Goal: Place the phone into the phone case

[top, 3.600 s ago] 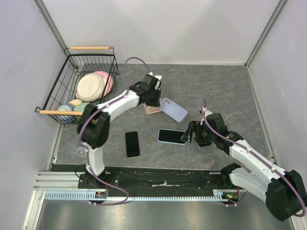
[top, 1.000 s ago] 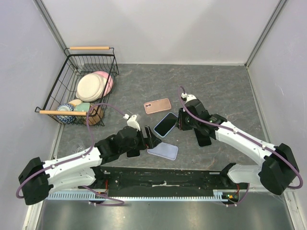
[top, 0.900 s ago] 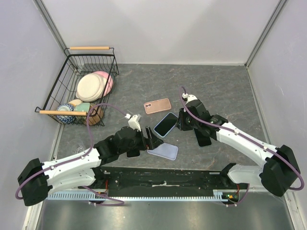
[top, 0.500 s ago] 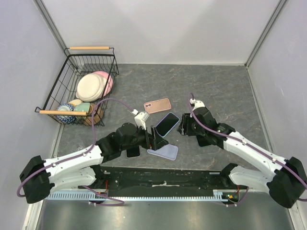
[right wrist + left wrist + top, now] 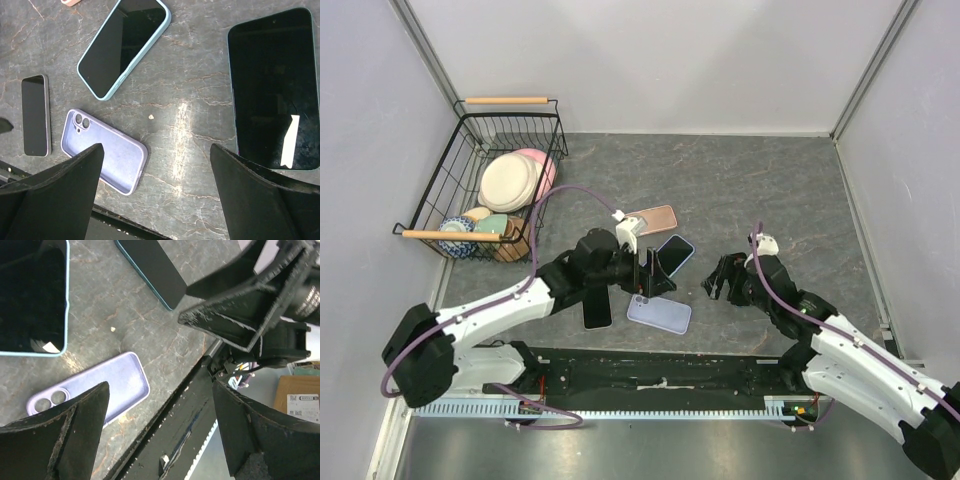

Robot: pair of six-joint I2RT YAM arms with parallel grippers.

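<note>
An empty lavender phone case (image 5: 660, 316) (image 5: 105, 158) (image 5: 100, 390) lies open side up near the table's front edge. Just behind it a phone with a light-blue rim (image 5: 674, 252) (image 5: 125, 45) (image 5: 31, 295) lies screen up, held by nothing. My left gripper (image 5: 647, 277) (image 5: 159, 390) hangs open over the gap between phone and case, partly hiding the phone from above. Further right, my right gripper (image 5: 719, 279) (image 5: 156, 150) stands open and empty. A larger dark phone (image 5: 274, 87) (image 5: 150, 270) lies beneath it.
A small black phone (image 5: 597, 300) (image 5: 35, 115) lies left of the case. A pink phone (image 5: 652, 218) lies behind the left gripper. A wire basket (image 5: 470, 150) with plates and bowls stands at the far left. The black base rail (image 5: 660, 365) runs just in front of the case.
My right gripper has opened, let go of the light-blue phone and drawn back to the right. My left gripper has moved from beside the case up toward that phone.
</note>
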